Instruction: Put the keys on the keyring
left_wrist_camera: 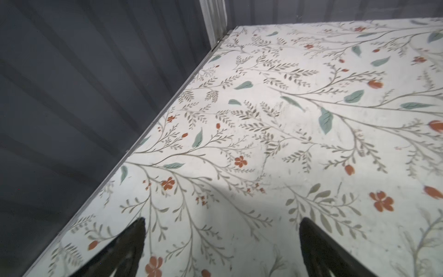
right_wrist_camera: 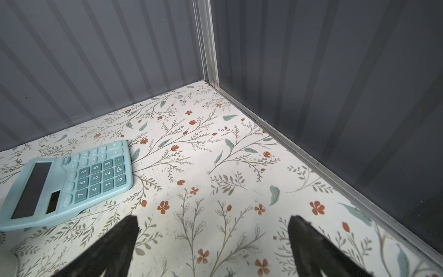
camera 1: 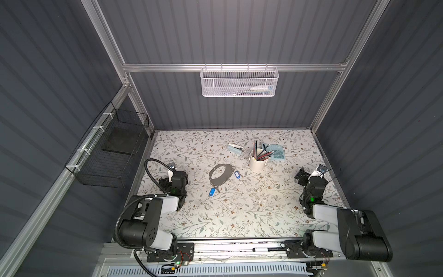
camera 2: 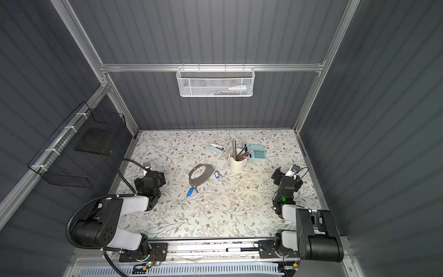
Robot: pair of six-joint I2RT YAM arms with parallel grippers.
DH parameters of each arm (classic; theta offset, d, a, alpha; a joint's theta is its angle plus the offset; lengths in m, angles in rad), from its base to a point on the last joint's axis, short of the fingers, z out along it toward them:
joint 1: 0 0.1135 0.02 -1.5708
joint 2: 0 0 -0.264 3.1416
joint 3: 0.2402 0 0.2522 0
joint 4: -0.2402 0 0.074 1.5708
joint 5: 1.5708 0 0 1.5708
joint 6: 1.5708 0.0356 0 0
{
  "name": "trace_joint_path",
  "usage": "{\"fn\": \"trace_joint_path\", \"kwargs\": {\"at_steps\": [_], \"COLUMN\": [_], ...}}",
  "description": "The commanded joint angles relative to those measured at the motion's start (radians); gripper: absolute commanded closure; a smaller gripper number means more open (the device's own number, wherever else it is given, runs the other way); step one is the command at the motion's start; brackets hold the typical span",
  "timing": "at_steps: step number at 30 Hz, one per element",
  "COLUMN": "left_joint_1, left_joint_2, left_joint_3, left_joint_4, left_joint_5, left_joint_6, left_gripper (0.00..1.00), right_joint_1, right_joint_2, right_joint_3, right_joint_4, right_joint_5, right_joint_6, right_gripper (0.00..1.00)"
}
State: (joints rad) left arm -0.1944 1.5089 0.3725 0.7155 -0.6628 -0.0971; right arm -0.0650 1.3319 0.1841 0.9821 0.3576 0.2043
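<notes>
- White cup (camera 1: 256, 164) holds pencils (camera 1: 263, 153).
- Thin grey studded keyring (camera 1: 219, 182) lies flat mid-table, one blue-tagged key (camera 1: 236, 173) beside its right rim, second key (camera 1: 212, 191) near its front end.
- Left gripper (left_wrist_camera: 221, 223), right gripper (right_wrist_camera: 213, 220): jaws wide apart, empty.

Left arm (camera 1: 148, 215) folded, elbow high; left end effector (left_wrist_camera: 222, 220) jaws wide apart, empty. Right arm (camera 1: 347, 223) folded likewise; right end effector (right_wrist_camera: 213, 218) wide apart, empty.

The table (left_wrist_camera: 287, 144) is being shown under a matt, scuffed floral print. The calculator (right_wrist_camera: 72, 179) is being seen as smooth pale-blue plastic. The keyring (camera 1: 221, 181) is being read as dull grey, possibly metal, and the keys (camera 1: 212, 191) as carrying blue plastic tags.
</notes>
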Motion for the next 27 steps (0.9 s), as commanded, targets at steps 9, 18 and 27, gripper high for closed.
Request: {"fn": "trace_joint_path", "kwargs": {"at_steps": [9, 18, 27], "left_joint_1": [0.057, 0.078, 0.079], "left_joint_2": [0.225, 0.202, 0.212], "left_joint_3": [-0.013, 0.087, 0.088], "left_joint_4": [0.457, 0.207, 0.221], "left_joint_5": [0.206, 0.244, 0.244], "left_joint_6": [0.105, 0.071, 0.073], "left_gripper": [0.00, 0.00, 0.00], "right_joint_1": [-0.010, 0.009, 0.014], "right_joint_2": [0.021, 0.103, 0.131], "right_joint_3": [0.072, 0.100, 0.113], "right_joint_4": [0.018, 0.037, 0.047], "right_joint_5": [-0.102, -0.201, -0.176], "right_joint_6": [-0.039, -0.092, -0.097], "right_gripper": [0.01, 0.01, 0.01]}}
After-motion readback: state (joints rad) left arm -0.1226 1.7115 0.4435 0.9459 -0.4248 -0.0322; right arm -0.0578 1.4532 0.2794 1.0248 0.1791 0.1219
